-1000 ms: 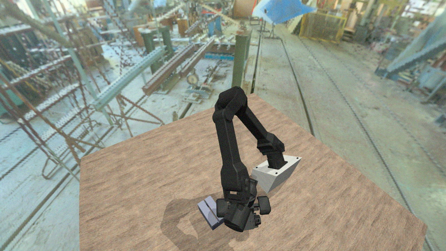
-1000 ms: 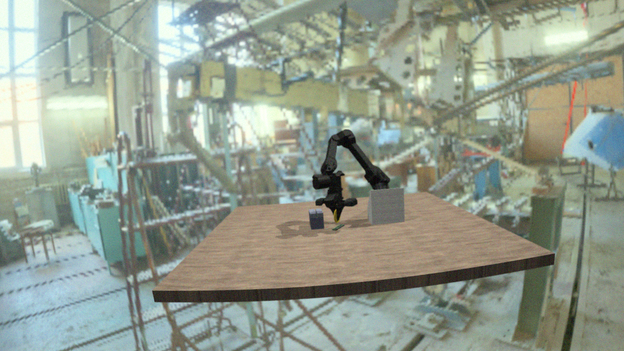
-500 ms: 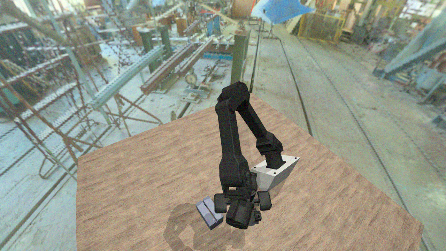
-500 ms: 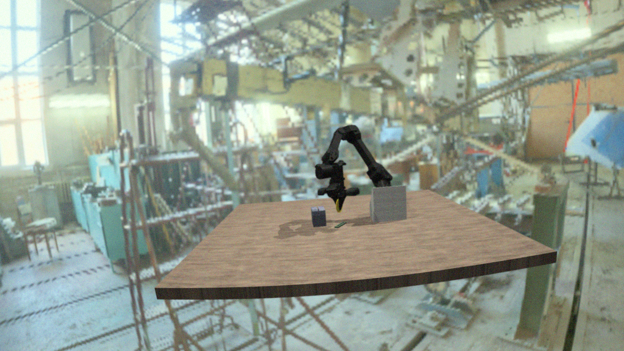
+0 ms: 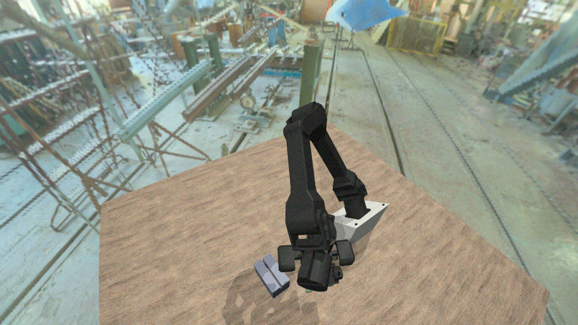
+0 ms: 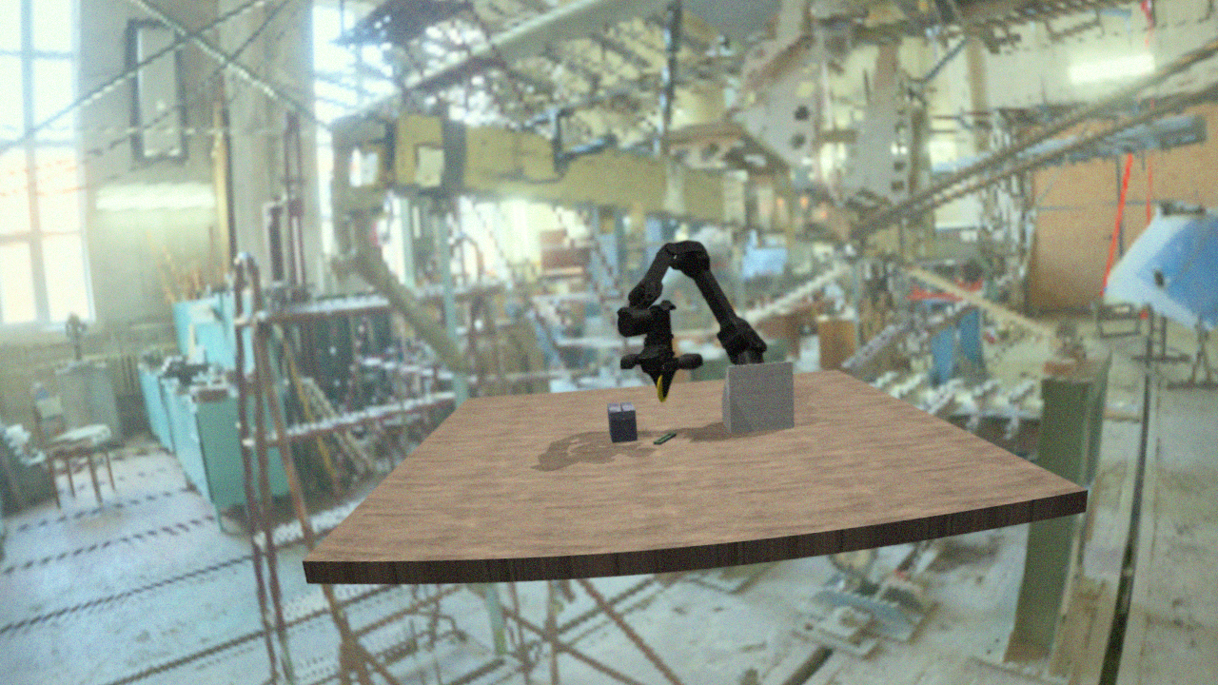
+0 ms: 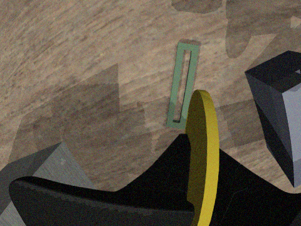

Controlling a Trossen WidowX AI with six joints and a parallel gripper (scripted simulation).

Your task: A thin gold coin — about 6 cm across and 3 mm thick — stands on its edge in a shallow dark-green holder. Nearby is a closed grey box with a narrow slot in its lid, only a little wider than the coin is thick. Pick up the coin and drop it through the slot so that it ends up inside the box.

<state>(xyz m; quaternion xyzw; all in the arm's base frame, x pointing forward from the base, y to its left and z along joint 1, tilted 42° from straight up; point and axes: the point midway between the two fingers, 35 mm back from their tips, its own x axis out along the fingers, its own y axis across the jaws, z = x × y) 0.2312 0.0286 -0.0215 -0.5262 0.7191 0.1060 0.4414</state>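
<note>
The gold coin point(image 6: 660, 389) point(image 7: 212, 141) is upright between the fingers of my gripper point(image 6: 663, 393) point(image 7: 189, 142), which is shut on it and holds it above the table. The green holder point(image 6: 665, 439) point(image 7: 176, 85) lies on the table below with its groove empty; in the top view it is almost wholly hidden under the gripper. The grey box point(image 5: 271, 276) point(image 6: 622, 423) point(image 7: 273, 88) stands on the table beside the holder, to the left of the gripper in the top and exterior views. Its lid slot shows in the top view. The coin is hidden in the top view.
The arm's pale wedge-shaped base point(image 5: 365, 226) point(image 6: 759, 398) point(image 7: 67, 169) stands on the wooden table point(image 5: 181, 226) point(image 6: 681, 511), to the right of the box and holder in the top and exterior views. The arm's shadow falls on the table around the box.
</note>
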